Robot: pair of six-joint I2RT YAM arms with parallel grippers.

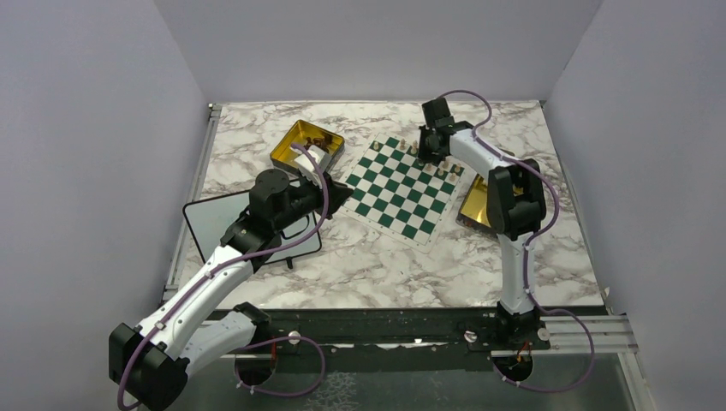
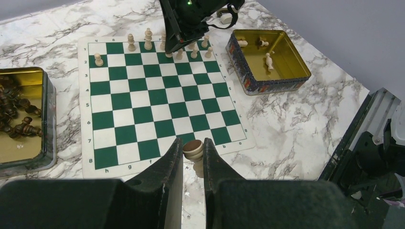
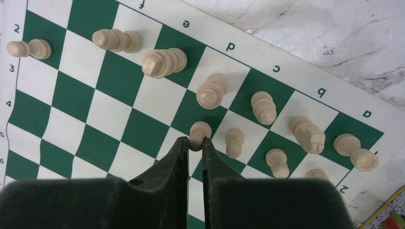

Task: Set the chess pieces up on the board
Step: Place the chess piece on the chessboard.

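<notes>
Only the wrist views show it: left gripper [image 2: 193,145] pinches a pale beige chess piece [image 2: 193,150], right gripper [image 3: 194,141] a beige pawn [image 3: 199,130].

Light is bright, even and diffuse, falling from above. On the board [image 3: 119,76] each chess piece [image 3: 211,90] throws only a short, soft shadow. The gold tin [image 2: 286,69] glints on its floor and walls. In both wrist views the near black fingers [image 2: 165,191] are dim and slightly soft. In the left wrist view the board's edges bow a little.
</notes>
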